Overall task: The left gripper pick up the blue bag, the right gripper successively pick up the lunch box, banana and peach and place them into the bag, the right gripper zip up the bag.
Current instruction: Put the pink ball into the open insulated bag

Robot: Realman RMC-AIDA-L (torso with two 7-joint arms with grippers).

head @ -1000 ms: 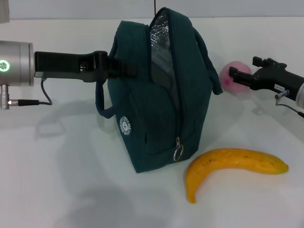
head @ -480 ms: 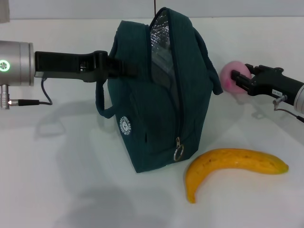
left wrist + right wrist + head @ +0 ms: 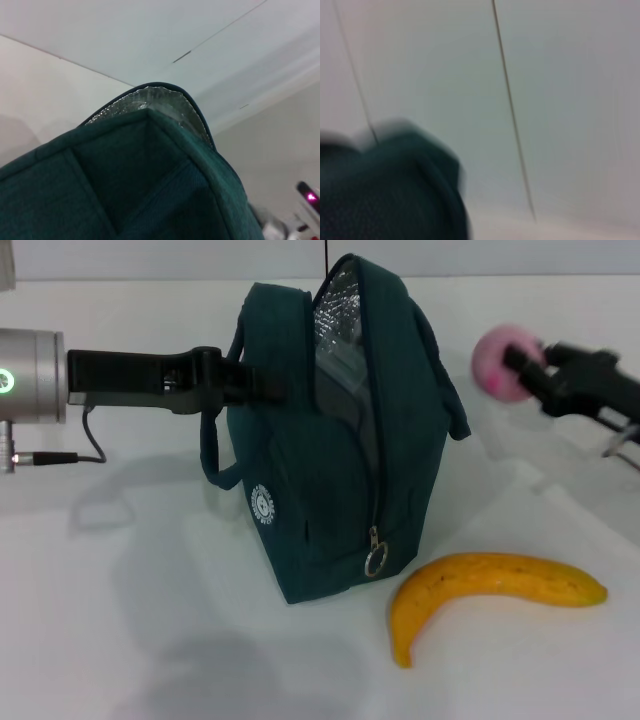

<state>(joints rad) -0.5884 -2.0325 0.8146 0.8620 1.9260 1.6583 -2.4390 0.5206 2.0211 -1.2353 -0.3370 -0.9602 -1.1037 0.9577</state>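
Head view: right gripper [image 3: 522, 365] is pinching the round pink peach [image 3: 499, 361]; left gripper [image 3: 262, 390] is clamping the fabric blue bag [image 3: 320, 490] beside a curved banana [image 3: 487, 590].

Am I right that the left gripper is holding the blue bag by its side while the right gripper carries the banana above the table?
Not quite. In the head view the right gripper carries the peach, not the banana; the banana lies on the table in front of the blue bag. The left gripper does hold the bag by its side.
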